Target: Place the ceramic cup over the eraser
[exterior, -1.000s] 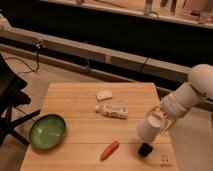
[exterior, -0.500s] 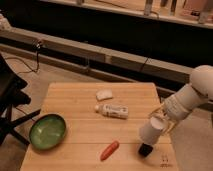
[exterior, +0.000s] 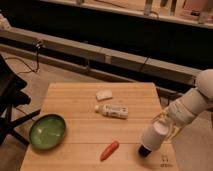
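Gripper (exterior: 161,128) clamped on smooth white tapered cup (exterior: 153,136), tilted, its lower end well above the small black blocky eraser (exterior: 144,150).

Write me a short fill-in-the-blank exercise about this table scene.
1. The gripper holds the ceramic cup well above the ____.
2. The carrot lies between the eraser and the green ____.
3. The labelled bottle lies on its ____.

Answers: eraser; bowl; side
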Available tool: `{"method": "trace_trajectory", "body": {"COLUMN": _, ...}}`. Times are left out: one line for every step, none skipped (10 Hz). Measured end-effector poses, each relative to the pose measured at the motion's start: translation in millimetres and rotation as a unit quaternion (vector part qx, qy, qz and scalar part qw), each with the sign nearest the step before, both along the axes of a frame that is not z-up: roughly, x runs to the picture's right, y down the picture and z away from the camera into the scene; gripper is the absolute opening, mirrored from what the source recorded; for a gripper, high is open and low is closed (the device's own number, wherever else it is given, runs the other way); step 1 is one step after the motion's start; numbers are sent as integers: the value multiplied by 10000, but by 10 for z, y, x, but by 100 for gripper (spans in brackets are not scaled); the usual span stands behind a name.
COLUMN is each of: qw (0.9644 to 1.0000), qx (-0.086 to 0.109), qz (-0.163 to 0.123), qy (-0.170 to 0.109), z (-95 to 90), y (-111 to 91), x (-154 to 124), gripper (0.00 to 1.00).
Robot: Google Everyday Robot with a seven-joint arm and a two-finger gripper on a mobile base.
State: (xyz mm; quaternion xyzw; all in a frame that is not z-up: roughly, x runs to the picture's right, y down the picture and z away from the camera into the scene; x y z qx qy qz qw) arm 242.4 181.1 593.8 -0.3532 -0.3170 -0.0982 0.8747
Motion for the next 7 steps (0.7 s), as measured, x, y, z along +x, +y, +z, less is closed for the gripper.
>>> {"method": "trace_trajectory", "body": {"qw": 10000, "qx": -53, "qz": -20, "qy": -7, "z": -4, "y": 57, "x": 5, "gripper": 0}}
{"method": "trace_trajectory", "body": {"qw": 9999, "qx": -101, "qz": -35, "qy": -20, "z": -7, "y": 111, "x": 2, "gripper": 0}}
{"method": "trace_trajectory", "body": {"qw": 9999, "qx": -134, "qz": -49, "qy": -43, "z": -1, "y": 146, "x": -15, "gripper": 2}}
{"method": "trace_trajectory", "body": {"qw": 9998, "qx": -148, "qz": -64, "qy": -75, "z": 7, "y": 157, "x": -40, "gripper": 9}}
{"method": "trace_trajectory", "body": {"qw": 9998, "qx": -163, "qz": -89, "qy": -117, "z": 21, "y": 166, "x": -75, "gripper": 21}}
{"method": "trace_trajectory", "body": {"qw": 9997, "qx": -174, "qz": -121, "qy": -150, "z": 42, "y": 173, "x": -109, "gripper": 35}}
{"method": "trace_trajectory", "body": {"qw": 9996, "qx": -170, "qz": -148, "qy": -161, "z": 66, "y": 172, "x": -129, "gripper": 45}}
